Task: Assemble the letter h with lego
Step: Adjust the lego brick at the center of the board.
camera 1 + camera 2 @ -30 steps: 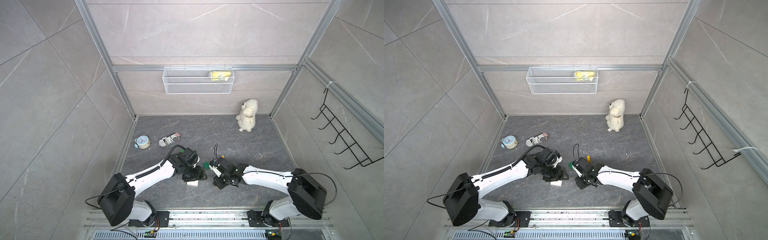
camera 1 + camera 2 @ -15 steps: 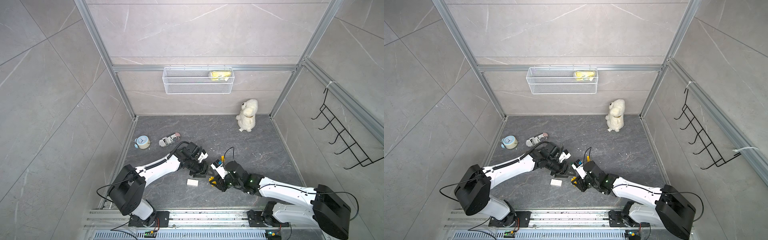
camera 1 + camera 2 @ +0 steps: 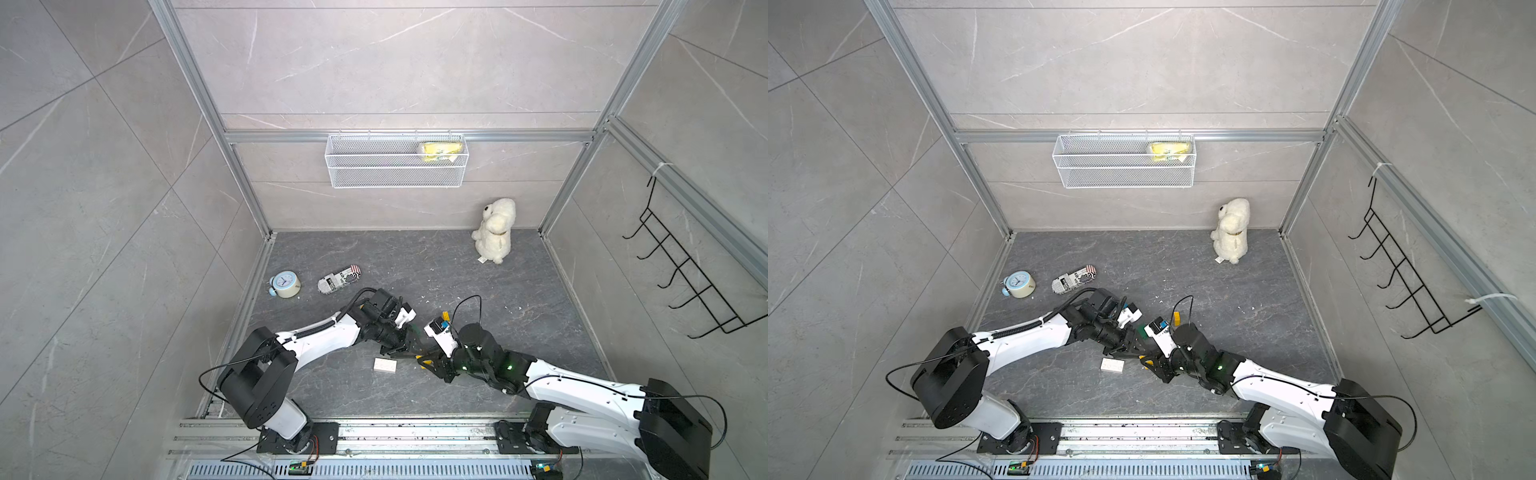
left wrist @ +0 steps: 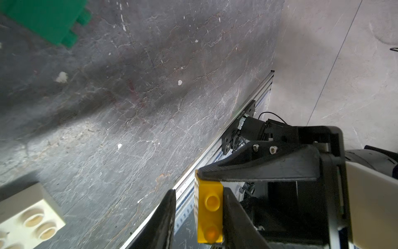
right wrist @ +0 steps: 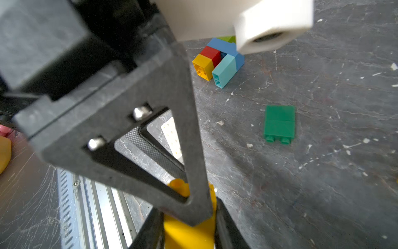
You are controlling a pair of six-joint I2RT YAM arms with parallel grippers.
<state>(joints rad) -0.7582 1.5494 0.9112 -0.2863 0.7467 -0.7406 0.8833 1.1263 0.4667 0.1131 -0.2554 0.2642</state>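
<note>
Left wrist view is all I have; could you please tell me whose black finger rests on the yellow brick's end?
Observer: It belongs to the right gripper, which its own wrist view shows shut on that yellow brick.
Operator: Are any bricks joined yet?
Observer: Yes, a cluster of orange, red, blue and light blue bricks lies on the table, apart from the green brick.
Operator: Anything else out there?
Observer: A plush sits in the far right corner.
</note>
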